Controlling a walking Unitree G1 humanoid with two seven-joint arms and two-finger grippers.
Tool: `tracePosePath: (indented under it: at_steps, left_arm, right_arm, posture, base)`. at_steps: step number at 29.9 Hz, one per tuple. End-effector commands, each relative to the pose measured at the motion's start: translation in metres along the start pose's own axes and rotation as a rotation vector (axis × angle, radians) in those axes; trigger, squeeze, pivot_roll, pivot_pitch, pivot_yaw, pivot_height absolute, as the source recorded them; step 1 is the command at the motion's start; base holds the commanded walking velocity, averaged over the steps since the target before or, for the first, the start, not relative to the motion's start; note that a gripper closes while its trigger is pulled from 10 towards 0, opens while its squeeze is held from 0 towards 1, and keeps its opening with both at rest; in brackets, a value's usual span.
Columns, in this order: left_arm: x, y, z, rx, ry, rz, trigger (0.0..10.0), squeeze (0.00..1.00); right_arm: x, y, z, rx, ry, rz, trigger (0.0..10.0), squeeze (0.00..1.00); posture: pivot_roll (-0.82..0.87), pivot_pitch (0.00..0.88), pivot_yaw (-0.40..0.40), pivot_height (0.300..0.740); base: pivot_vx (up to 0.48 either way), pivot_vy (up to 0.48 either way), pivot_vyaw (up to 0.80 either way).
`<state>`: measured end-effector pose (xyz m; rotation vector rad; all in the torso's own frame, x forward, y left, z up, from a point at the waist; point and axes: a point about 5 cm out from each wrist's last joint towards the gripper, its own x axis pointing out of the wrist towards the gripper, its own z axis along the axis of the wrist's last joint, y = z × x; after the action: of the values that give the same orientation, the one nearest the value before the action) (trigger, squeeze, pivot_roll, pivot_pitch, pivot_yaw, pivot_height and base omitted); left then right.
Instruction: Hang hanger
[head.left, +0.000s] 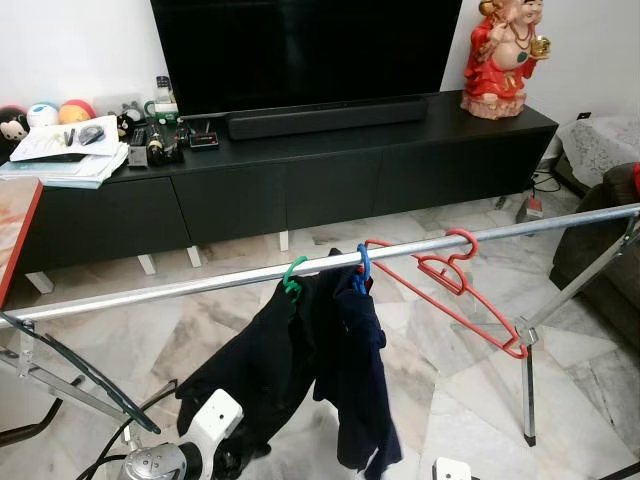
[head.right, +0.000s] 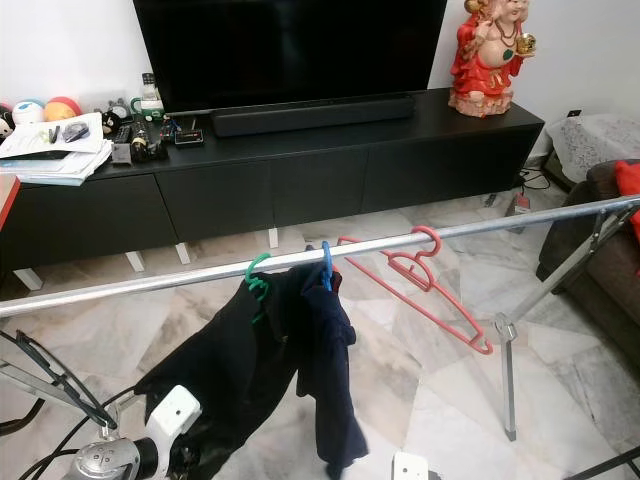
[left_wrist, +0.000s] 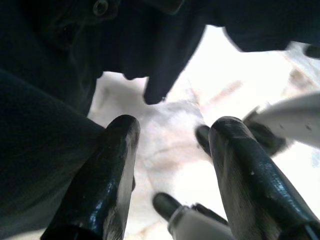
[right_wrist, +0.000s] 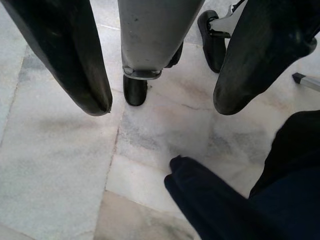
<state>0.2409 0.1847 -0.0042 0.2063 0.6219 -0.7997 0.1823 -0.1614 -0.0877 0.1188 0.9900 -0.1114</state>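
A silver rail (head.left: 200, 283) of a drying rack crosses the scene. On it hang a green hanger (head.left: 292, 276) and a blue hanger (head.left: 362, 266), both carrying dark navy clothes (head.left: 300, 370), and an empty red hanger (head.left: 465, 295) to their right. My left arm (head.left: 190, 445) is low at the bottom edge, under the clothes. In the left wrist view the left gripper (left_wrist: 172, 145) is open, with dark cloth (left_wrist: 60, 75) above and beside it. My right gripper (right_wrist: 162, 107) hangs open over the marble floor (right_wrist: 60, 165), holding nothing.
A black TV console (head.left: 300, 170) with a large TV (head.left: 300, 50), soundbar, papers, bottles and a red figurine (head.left: 503, 55) stands behind the rack. A dark sofa (head.left: 610, 260) is at the right. The rack's leg (head.left: 527, 380) stands on the floor at right.
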Motion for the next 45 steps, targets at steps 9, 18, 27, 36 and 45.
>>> tracePosePath:
  at_steps: [9, 18, 27, 36, 45]
  left_arm:
    - [-0.031, -0.002, -0.012, -0.022, 0.008, 0.051, 10.0, 0.0]
    - [-0.065, -0.012, -0.047, -0.071, 0.111, 0.115, 10.0, 0.0]
    - [-0.062, 0.012, -0.026, -0.062, -0.013, 0.364, 10.0, 0.0]
    - [-0.061, 0.034, 0.03, 0.001, -0.281, 0.588, 10.0, 0.0]
    - [-0.048, 0.014, 0.073, -0.046, -0.459, 0.363, 10.0, 0.0]
  right_arm:
    - [-0.001, 0.0, -0.005, -0.018, 0.023, -0.001, 10.0, 0.0]
    - [0.0, -0.002, -0.002, -0.038, 0.021, 0.001, 10.0, 0.0]
    - [0.0, -0.003, 0.0, -0.047, 0.017, 0.0, 10.0, 0.0]
    - [0.0, -0.004, 0.001, -0.056, 0.018, -0.002, 10.0, 0.0]
    - [0.0, -0.003, 0.0, -0.059, 0.018, -0.001, 10.0, 0.0]
  posture:
    - [0.06, 0.035, 0.03, 0.74]
    - [0.07, 0.042, 0.015, 0.74]
    - [0.06, 0.042, 0.012, 0.74]
    - [0.06, 0.04, 0.009, 0.74]
    - [0.06, 0.042, 0.014, 0.74]
  base:
    - [0.0, 0.0, 0.0]
    - [0.0, 0.0, 0.0]
    - [0.0, 0.0, 0.0]
    - [0.0, 0.0, 0.0]
    - [0.0, 0.0, 0.0]
